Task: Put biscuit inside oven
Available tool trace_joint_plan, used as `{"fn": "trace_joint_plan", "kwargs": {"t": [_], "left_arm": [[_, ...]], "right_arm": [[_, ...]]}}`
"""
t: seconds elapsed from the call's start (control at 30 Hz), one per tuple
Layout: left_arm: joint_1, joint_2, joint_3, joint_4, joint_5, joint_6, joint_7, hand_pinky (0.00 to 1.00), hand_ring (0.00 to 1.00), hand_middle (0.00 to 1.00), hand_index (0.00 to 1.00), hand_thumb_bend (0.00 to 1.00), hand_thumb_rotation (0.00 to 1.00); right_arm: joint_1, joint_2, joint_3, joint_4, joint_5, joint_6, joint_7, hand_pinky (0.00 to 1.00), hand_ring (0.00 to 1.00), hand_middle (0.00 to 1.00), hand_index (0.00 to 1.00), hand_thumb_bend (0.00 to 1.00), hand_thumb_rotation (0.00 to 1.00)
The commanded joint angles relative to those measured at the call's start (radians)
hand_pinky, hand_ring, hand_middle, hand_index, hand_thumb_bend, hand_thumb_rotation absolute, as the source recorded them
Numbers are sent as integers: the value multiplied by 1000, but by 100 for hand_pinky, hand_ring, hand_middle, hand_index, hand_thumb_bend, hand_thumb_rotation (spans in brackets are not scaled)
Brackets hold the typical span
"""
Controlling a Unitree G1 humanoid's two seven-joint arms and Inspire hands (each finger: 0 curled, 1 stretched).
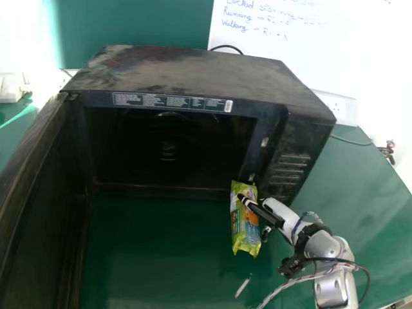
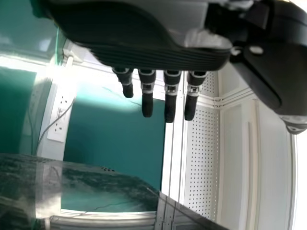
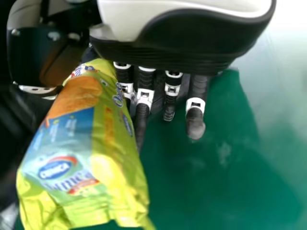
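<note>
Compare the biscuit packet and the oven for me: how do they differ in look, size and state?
The biscuit packet is bright yellow-green; the oven is dark, with a smudged top. The packet is far smaller than the oven. The packet is held by the right hand, while the oven stands door-open on the table. Both carry print.

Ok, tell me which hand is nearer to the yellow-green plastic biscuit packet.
Right. The robot's right hand grips the packet between thumb and fingers, in front of the black box-shaped oven; the left hand hangs open, away from the packet.
</note>
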Motion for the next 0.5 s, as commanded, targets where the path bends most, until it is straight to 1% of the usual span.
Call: {"fn": "trace_joint_plan", "kwargs": {"t": [0.0, 0.07, 0.17, 0.23, 0.37, 0.4, 0.47], "left_arm": [[3, 7, 2, 4, 8, -13, -7, 96, 92, 91, 91, 94, 94], [3, 5, 2, 5, 12, -13, -5, 97, 92, 91, 91, 95, 94], [5, 4, 2, 8, 15, -18, -10, 97, 92, 92, 91, 95, 94], [5, 2, 2, 8, 20, -21, -8, 97, 92, 92, 91, 94, 94], [4, 4, 2, 11, 15, -21, -10, 96, 92, 91, 91, 94, 94], [4, 3, 1, 9, 17, -21, -9, 96, 92, 91, 91, 95, 94], [5, 2, 1, 11, 20, -22, -8, 97, 92, 92, 91, 95, 94]], "right_arm": [[-25, 31, -16, 27, 69, 18, 9, 19, 24, 50, 46, 53, 0], [-35, 40, -20, 50, 111, 35, 9, 21, 26, 50, 45, 53, 0], [-70, 82, -60, 90, 214, 144, 20, 12, 16, 48, 46, 53, 0], [-88, 107, -86, 115, 280, 196, 18, 11, 14, 48, 47, 53, 0], [-113, 135, -97, 142, 346, 239, -10, 16, 19, 48, 46, 53, 0], [-119, 141, -97, 148, 356, 249, -18, 16, 19, 48, 46, 53, 0], [-129, 152, -97, 158, 377, 263, -35, 12, 16, 48, 46, 53, 0]]}}
